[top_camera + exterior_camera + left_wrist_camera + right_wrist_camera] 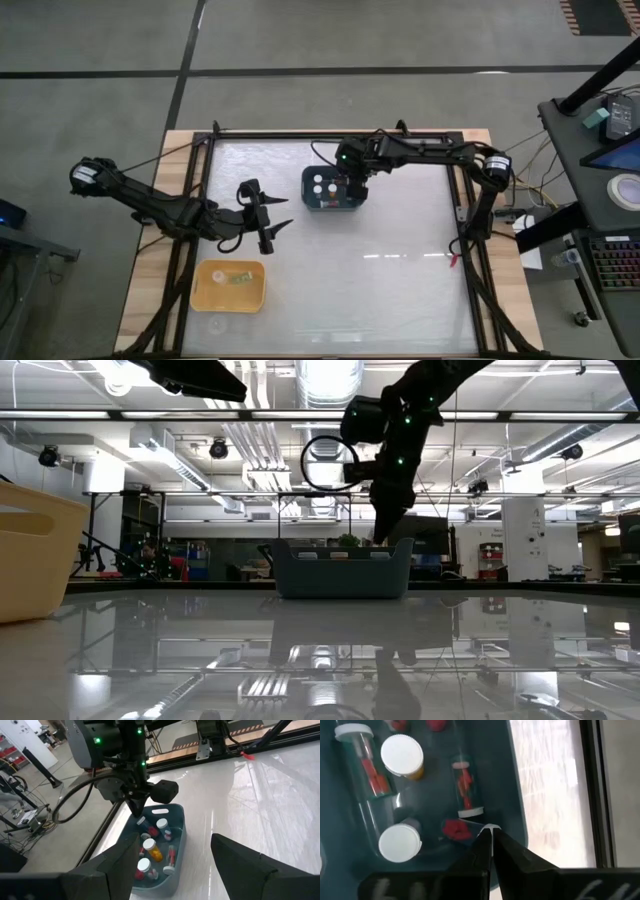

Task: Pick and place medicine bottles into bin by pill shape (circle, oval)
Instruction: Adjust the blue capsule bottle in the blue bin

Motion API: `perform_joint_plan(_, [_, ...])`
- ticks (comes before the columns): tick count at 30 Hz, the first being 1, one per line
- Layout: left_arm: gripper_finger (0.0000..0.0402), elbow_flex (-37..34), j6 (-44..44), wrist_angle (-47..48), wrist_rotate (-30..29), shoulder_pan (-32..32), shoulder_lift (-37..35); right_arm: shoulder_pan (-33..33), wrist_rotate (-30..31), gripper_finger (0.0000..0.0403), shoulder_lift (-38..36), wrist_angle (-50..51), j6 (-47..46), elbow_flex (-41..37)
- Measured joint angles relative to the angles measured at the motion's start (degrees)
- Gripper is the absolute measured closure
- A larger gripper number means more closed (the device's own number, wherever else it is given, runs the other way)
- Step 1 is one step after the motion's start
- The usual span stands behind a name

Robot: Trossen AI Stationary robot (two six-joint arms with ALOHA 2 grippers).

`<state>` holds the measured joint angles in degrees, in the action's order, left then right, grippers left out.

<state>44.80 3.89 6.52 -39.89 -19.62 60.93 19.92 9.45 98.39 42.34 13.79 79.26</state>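
bottles (pixel 150 851): small, light, smooth; grab round the middle
right gripper (pixel 490 831): jaws together, empty, inside blue bin (pixel 310 203)
left gripper (pixel 272 228): jaws apart, beside blue bin

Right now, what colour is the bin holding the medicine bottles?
The bin is dark blue-grey; the left wrist view shows it best.

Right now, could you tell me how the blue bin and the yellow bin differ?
The blue bin sits mid-table, the yellow bin near the left front edge. The blue bin holds several white-capped medicine bottles; the yellow bin shows just two small items. The right gripper, fingers shut, dips into the blue bin; nothing reaches into the yellow bin. Both are open-topped.
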Motion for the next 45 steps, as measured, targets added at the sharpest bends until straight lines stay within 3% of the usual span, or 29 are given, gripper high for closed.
perform_joint_plan(7, [0.0171, 0.0, 0.0, 0.0, 0.0, 0.0, 0.0, 0.0, 2.5, 0.0394, 0.0, -1.1, 0.5, -0.5])
perform_joint_plan(35, [0.0171, 0.0, 0.0, 0.0, 0.0, 0.0, 0.0, 0.6, 2.6, 0.0394, 0.1, -4.1, -0.2, -4.1])
perform_joint_plan(45, [0.0171, 0.0, 0.0, 0.0, 0.0, 0.0, 0.0, 0.6, -0.3, 0.0394, 0.1, -4.1, -0.6, -4.1])
